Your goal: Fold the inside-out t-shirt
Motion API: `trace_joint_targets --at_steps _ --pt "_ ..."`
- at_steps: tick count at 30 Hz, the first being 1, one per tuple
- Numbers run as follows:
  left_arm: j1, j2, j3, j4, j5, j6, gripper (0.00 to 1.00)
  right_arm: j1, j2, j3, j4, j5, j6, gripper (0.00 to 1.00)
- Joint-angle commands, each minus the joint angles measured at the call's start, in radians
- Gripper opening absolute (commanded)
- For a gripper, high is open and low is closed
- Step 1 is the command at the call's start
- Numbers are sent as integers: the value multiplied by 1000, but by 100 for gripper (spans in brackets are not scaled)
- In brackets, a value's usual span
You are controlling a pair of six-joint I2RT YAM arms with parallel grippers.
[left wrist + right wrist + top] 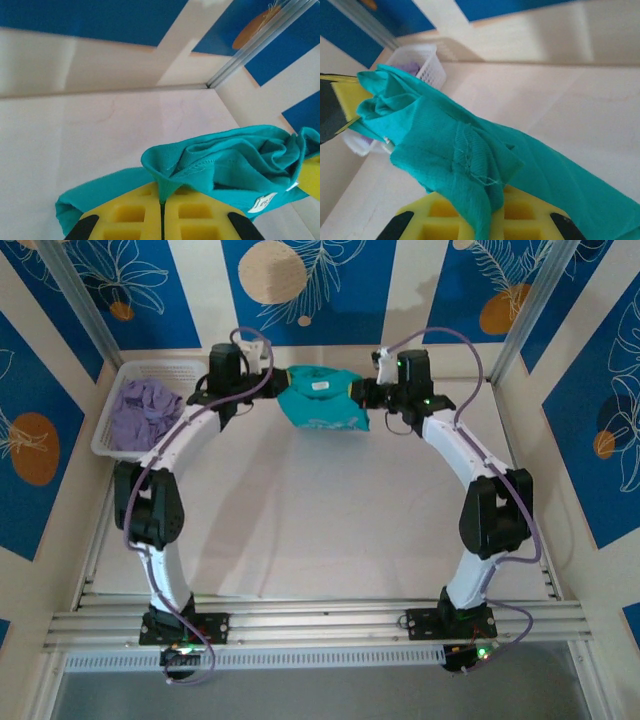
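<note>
Pinching the teal t-shirt tight with the left gripper and the right gripper, one at each end. Holding it bunched, just right of the white basket.

No text can be read; the small white tag on the inside-out t-shirt bears marks too blurred to read.

The white table top is open in the middle. A white plastic basket blocks the far left corner. The teal-green cloth t-shirt blocks the far middle.
</note>
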Motion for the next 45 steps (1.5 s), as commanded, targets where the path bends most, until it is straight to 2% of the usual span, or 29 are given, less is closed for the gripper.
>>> trace_joint_targets --at_steps 1,5,8,11,14,17,22,31,36,39,42,45 --pt "-13 -101 -219 170 39 -64 0 21 -95 -169 78 -64 -11 3" --pt "-48 -256 -510 294 72 -120 0 64 -224 -422 136 -65 54 4" --pt "-83 -357 -668 306 71 -127 0 103 -331 -602 169 -38 136 5" --pt "-101 -408 -760 292 82 -126 0 134 -405 -730 174 0 231 5" --pt "-102 -392 -778 269 75 -117 0 143 -426 -772 136 40 287 6" --pt "-101 -332 -736 235 73 -101 0 130 -403 -761 81 83 304 6" --pt "-101 -210 -605 153 25 -59 0 80 -307 -689 42 83 304 7" --pt "-97 53 -338 22 -37 34 2 18 -24 -464 -69 99 225 13" --pt "-96 190 -217 -28 -66 51 11 2 114 -350 -148 151 199 20" --pt "-93 236 -165 -77 -106 58 19 -6 147 -315 -178 164 191 30" --pt "-89 229 -159 -103 -142 62 27 -13 128 -297 -213 180 166 39" --pt "-84 177 -181 -119 -178 83 41 -23 51 -318 -239 197 137 45"
